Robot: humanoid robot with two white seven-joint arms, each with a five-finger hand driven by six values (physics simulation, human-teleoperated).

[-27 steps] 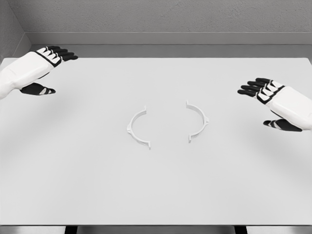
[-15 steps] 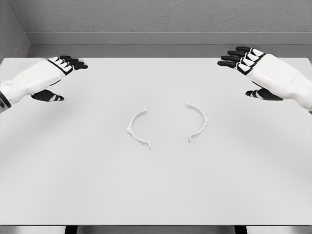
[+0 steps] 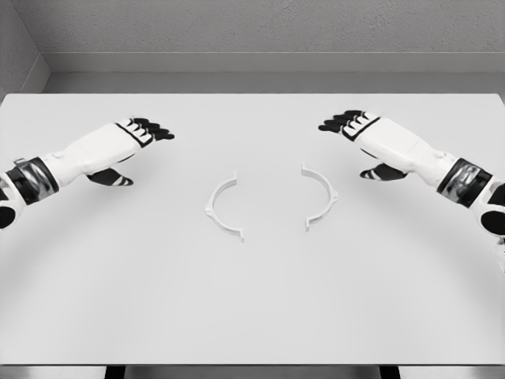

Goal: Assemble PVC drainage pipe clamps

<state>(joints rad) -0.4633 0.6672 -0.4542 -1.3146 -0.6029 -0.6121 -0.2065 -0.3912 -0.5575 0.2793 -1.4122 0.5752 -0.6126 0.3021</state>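
Note:
Two white half-ring clamp pieces lie on the white table (image 3: 252,300), a gap between them. The left clamp half (image 3: 222,205) curves open to the right; the right clamp half (image 3: 321,196) curves open to the left. My left hand (image 3: 134,146) hovers up and left of the left half, fingers spread, holding nothing. My right hand (image 3: 355,134) hovers up and right of the right half, also spread and holding nothing. Neither hand touches a piece.
The table's far edge stops short of a grey wall. Its front edge runs along the bottom of the view, with two dark legs showing below.
Both hands have come inward toward the middle of the table. The left moved right and down; the right swung up, then left. The clamp halves have not moved.

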